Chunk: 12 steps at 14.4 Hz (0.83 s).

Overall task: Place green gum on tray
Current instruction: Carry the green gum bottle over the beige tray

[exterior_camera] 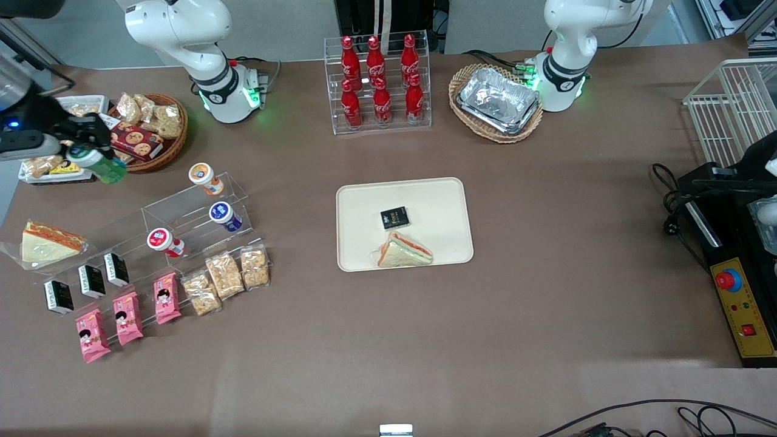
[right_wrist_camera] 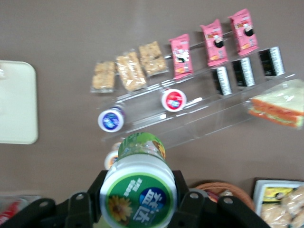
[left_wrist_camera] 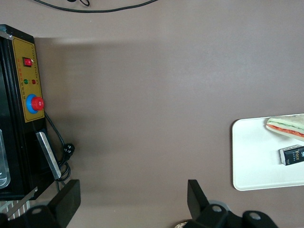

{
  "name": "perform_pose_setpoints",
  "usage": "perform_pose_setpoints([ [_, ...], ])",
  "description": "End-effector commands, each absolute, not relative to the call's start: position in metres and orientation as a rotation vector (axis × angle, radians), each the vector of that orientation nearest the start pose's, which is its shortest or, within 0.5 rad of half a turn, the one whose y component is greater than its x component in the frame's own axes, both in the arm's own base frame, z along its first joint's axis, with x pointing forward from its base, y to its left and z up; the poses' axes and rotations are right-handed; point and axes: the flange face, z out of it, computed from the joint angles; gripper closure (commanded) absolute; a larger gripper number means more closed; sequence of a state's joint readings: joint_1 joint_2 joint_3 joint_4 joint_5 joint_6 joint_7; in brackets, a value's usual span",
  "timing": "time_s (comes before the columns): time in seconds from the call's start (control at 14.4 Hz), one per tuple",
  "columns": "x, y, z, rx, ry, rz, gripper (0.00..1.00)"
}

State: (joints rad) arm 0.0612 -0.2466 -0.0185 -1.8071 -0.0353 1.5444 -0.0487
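The green gum is a small green bottle with a white lid, held in the air by my gripper at the working arm's end of the table, above the small white snack tray. In the right wrist view the gum's lid with its green-ringed label sits squeezed between the two black fingers. The gripper is shut on it. The cream-beige tray lies at the table's middle, carrying a small black packet and a wrapped sandwich. A corner of the tray also shows from the wrist.
A clear stepped rack holds orange-lidded, blue-lidded and red-lidded bottles. Pink packets, cracker bags, black boxes and a sandwich surround it. A wicker snack basket, cola rack and foil-tray basket stand farther back.
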Motion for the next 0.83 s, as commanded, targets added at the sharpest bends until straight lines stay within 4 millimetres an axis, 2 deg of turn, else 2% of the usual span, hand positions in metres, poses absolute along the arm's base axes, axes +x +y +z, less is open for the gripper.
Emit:
perform_pose_setpoints([
  [0.0, 0.475, 0.1, 0.637, -3.12, 0.029, 0.088, 0.7],
  [0.21, 0.473, 0.19, 0.614, -3.122, 0.143, 0.141, 0.7],
  [0.42, 0.489, 0.248, 0.571, -3.03, 0.21, 0.175, 0.7],
  [0.62, 0.503, 0.299, 0.502, -3.012, 0.234, 0.207, 0.7],
  [0.76, 0.499, 0.325, 0.455, -3.004, 0.214, 0.18, 0.7],
])
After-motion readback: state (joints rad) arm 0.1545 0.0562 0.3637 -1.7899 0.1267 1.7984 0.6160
